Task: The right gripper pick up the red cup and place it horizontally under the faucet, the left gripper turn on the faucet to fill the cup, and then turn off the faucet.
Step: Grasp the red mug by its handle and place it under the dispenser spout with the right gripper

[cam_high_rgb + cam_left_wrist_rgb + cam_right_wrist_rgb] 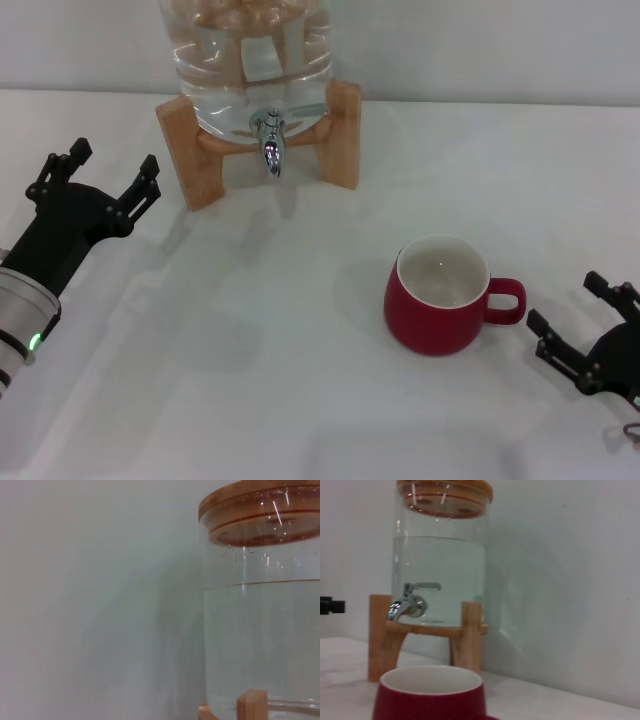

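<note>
You've done nothing yet: the red cup (437, 298) stands ungrasped just ahead of your open right claw (580, 325); your left claw (95, 185), open too, sits short of the faucet (270, 140).

Head cam is looking fwd and down from above onto the white table (250, 400), taking in jug base, wooden stand (340, 130) and faucet (270, 140) at the far edge. L wrist cam is sitting close to the water jug (260, 605), facing its side level, w/ wall behind. R wrist cam is looking level across the table from low down, just behind the red cup (430, 695), toward the faucet (407, 602). All 3 views are sharing jug + stand.
</note>
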